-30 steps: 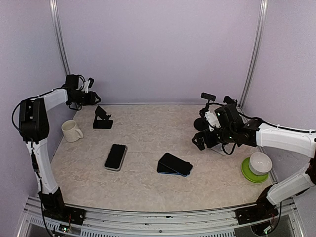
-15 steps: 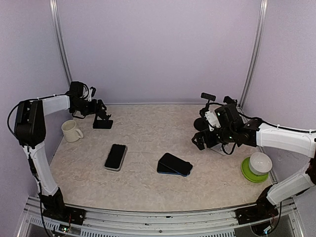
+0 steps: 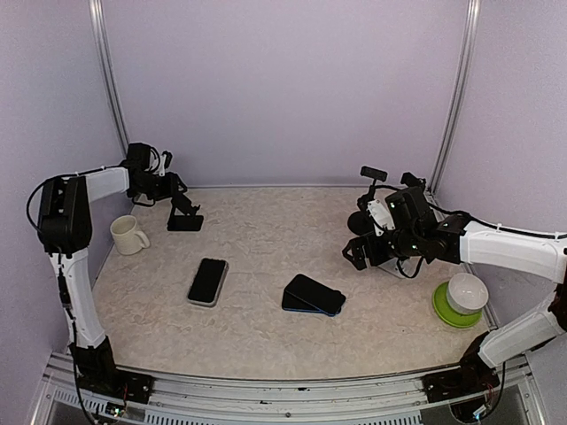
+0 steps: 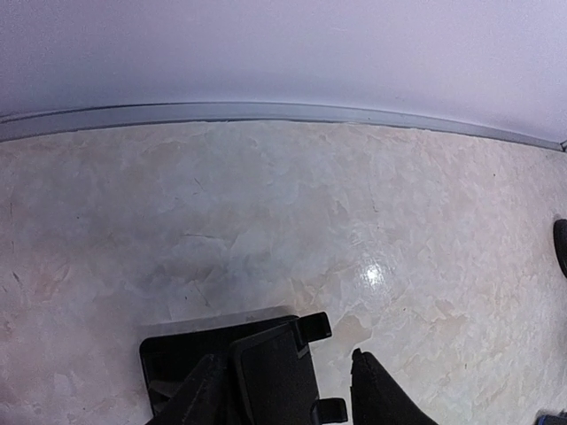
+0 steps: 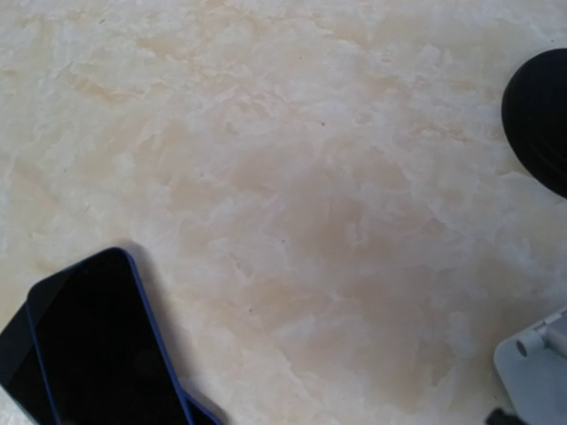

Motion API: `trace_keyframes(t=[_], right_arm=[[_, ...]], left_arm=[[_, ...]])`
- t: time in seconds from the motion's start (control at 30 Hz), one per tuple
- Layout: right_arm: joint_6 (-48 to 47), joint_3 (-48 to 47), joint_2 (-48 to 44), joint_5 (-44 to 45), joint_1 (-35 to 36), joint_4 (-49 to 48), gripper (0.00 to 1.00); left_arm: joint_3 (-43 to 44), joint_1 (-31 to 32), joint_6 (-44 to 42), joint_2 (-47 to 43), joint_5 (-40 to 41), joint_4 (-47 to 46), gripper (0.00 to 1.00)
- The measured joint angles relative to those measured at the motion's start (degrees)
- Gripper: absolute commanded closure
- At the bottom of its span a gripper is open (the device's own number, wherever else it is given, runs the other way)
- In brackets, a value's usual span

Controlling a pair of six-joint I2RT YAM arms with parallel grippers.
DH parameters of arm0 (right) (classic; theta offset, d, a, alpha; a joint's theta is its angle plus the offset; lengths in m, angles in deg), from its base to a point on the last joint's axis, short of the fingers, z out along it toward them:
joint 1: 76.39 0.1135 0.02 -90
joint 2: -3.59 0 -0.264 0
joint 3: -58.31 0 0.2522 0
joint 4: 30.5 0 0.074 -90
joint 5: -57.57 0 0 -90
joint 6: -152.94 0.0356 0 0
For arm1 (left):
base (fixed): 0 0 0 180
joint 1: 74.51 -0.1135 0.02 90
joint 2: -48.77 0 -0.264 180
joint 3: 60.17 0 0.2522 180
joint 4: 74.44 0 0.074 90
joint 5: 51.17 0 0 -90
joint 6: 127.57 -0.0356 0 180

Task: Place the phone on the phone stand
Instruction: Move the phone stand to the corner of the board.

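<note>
Black phone stand (image 3: 184, 214) sits in the table's (image 3: 266, 221) far-left corner, left gripper (image 3: 174, 188) right at it. Phone (image 3: 208, 281) lies flat left of centre, stacked blue-edged phones (image 3: 313, 295) mid-table. Right gripper (image 3: 358, 253) spread wide, empty, toward the right edge. Left wrist: fingers (image 4: 202, 394) straddle the stand's back plate, can't tell if clamped. Right wrist: the stacked blue-edged phones lie flat on bare table.

We find the table's (image 3: 283, 204) back edge open past the stand (image 3: 184, 212). The mug (image 3: 128, 235) guards the left edge, a phone (image 3: 208, 282) and stacked phones (image 3: 313, 295) the middle.
</note>
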Motion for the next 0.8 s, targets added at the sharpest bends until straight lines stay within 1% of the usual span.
trace_keyframes(t=[0.07,0.17,0.33,0.4,0.47,0.57,0.8], right_arm=[[0.0,0.0,0.0,0.0,0.0,0.0,0.0],[0.0,0.0,0.0,0.0,0.0,0.0,0.0],[0.0,0.0,0.0,0.0,0.0,0.0,0.0],[-0.1,0.0,0.0,0.0,0.0,0.0,0.0],[-0.1,0.0,0.0,0.0,0.0,0.0,0.0],[-0.1,0.0,0.0,0.1,0.0,0.1,0.0],[-0.6,0.0,0.0,0.1,0.0,0.3,0.0]], left_arm=[[1.1,-0.2,0.0,1.1,0.0,0.5,0.67],[1.3,-0.5,0.1,1.4,0.0,0.9,0.69],[1.9,-0.7,0.0,1.6,0.0,1.9,0.77],[2.8,-0.9,-0.2,2.3,-0.5,2.3,0.83],[4.9,-1.1,-0.5,3.5,-1.1,3.6,0.92],[8.8,-1.2,-1.4,5.9,-1.9,6.1,1.0],[16.5,-1.6,-3.9,9.4,-3.7,12.3,1.0]])
